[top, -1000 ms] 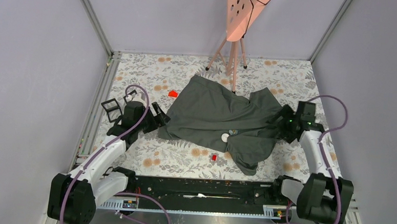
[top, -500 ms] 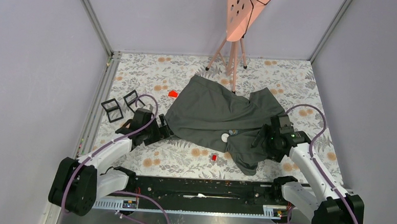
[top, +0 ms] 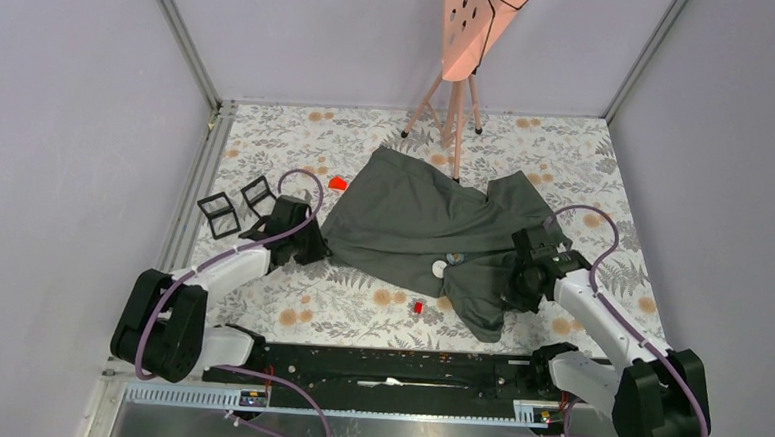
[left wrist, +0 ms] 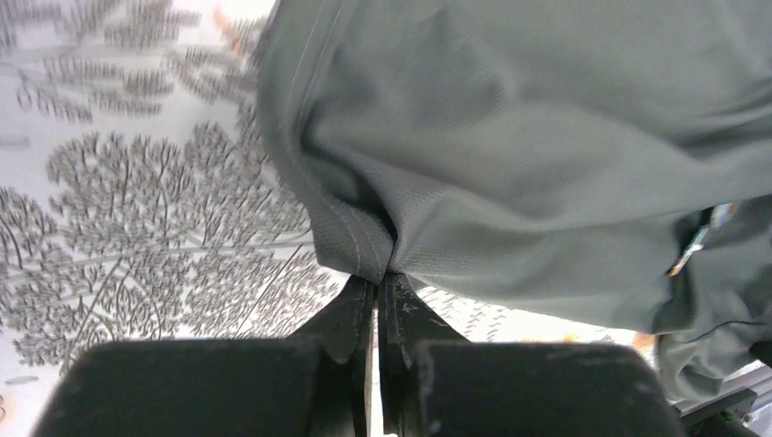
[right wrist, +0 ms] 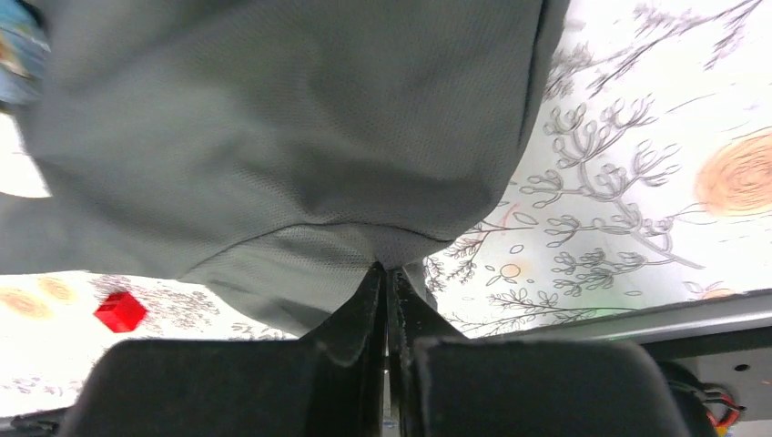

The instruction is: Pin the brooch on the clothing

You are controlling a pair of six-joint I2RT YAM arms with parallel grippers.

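Note:
The clothing, a dark grey T-shirt, lies crumpled in the middle of the floral table. The brooch, a small round pale piece with a bluish bit beside it, rests on the shirt's front part. My left gripper is shut on the shirt's left hem; the left wrist view shows the stitched edge pinched at the left gripper. My right gripper is shut on a fold at the shirt's right side, seen bunched above the right gripper on the clothing.
A pink perforated board on a tripod stands at the back, one leg by the shirt's far edge. Two black square frames lie left of the left arm. Small red pieces lie at the shirt's far left corner and near edge.
Both arms have moved in to the shirt's edges, and both grippers have gone from open to shut on the fabric. The shirt has hardly shifted.

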